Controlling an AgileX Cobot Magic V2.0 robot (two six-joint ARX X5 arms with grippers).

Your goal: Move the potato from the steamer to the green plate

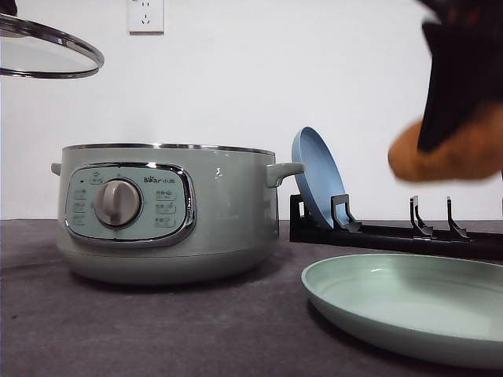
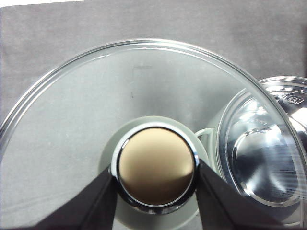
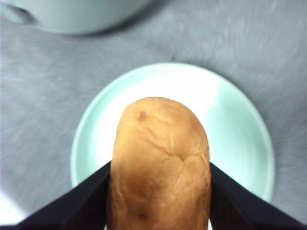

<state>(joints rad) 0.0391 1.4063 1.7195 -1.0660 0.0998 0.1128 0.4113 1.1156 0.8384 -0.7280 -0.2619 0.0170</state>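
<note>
The orange-brown potato (image 1: 448, 153) hangs in the air at the right, well above the green plate (image 1: 409, 302), with my right gripper (image 1: 460, 94) shut on it. In the right wrist view the potato (image 3: 160, 163) sits between the black fingers (image 3: 81, 201), directly over the green plate (image 3: 240, 124). The sage-green steamer (image 1: 169, 212) stands open at the left. My left gripper (image 2: 156, 179) is shut on the knob (image 2: 156, 165) of the glass lid (image 1: 47, 51), held high at the top left. Below the lid the steamer's shiny inside (image 2: 261, 153) shows.
A black dish rack (image 1: 393, 232) stands behind the green plate with a blue plate (image 1: 318, 177) leaning upright in it. A wall socket (image 1: 146, 16) is on the white wall. The dark grey tabletop (image 1: 157, 330) spreads in front of the steamer.
</note>
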